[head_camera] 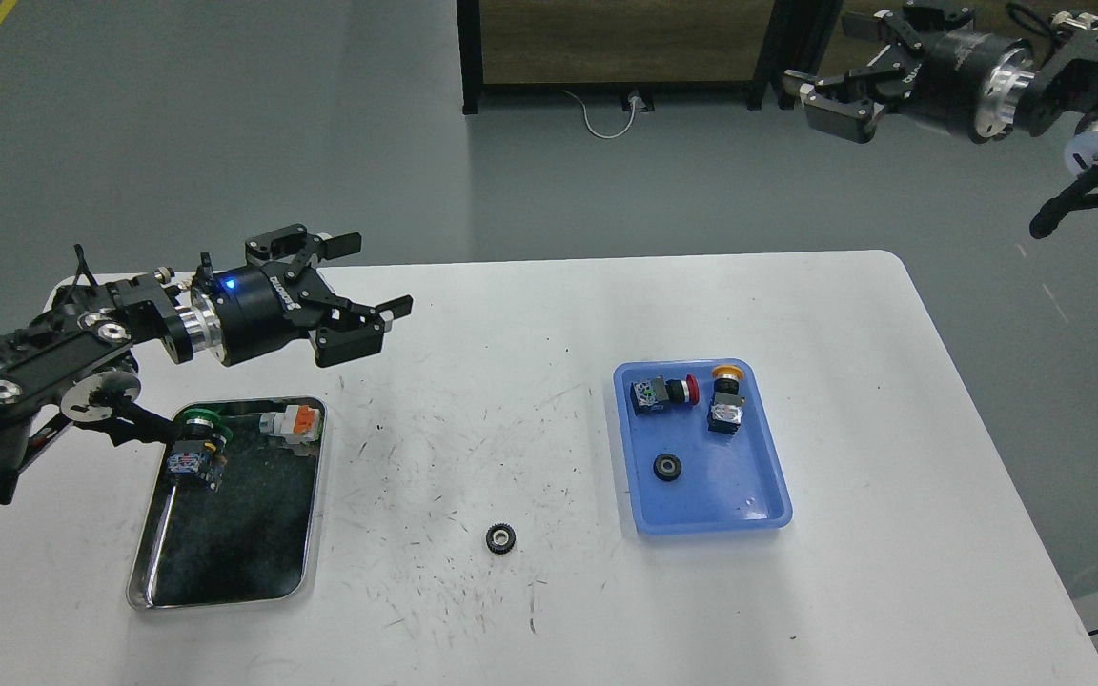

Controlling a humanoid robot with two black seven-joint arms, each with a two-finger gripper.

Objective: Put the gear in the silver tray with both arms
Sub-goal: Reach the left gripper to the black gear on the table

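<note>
A small black gear [500, 538] lies alone on the white table [530, 314], between the two trays. The silver tray [147, 570] sits at the front left and holds a green-capped switch part [196, 448] and an orange-and-white part [294, 422]. My left gripper [368, 286] is open and empty, above the table just behind the silver tray, far from the gear. My right gripper [844, 71] is open and empty, raised high at the back right, off the table.
A blue plastic tray [749, 500] at the right holds a red-button part [665, 392], a yellow-button part [723, 400] and a small black ring [668, 467]. Dark-framed wooden panels [606, 38] stand on the floor behind.
</note>
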